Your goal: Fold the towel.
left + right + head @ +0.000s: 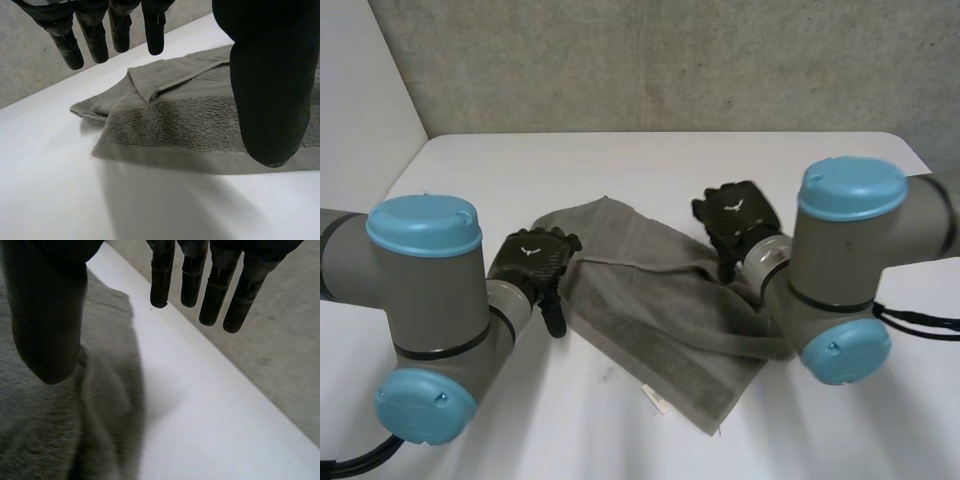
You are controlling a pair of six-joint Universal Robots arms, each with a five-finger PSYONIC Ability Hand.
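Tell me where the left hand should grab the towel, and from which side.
Probably pinch the towel at the folded-over corner near the fingertips of the left hand, coming from the towel's left edge: that flap is raised, giving the thumb room, while the hem lies flat.

Soft, even light, bright on the white table (650, 160) — a faint shadow beneath the edge of the towel (190, 125).
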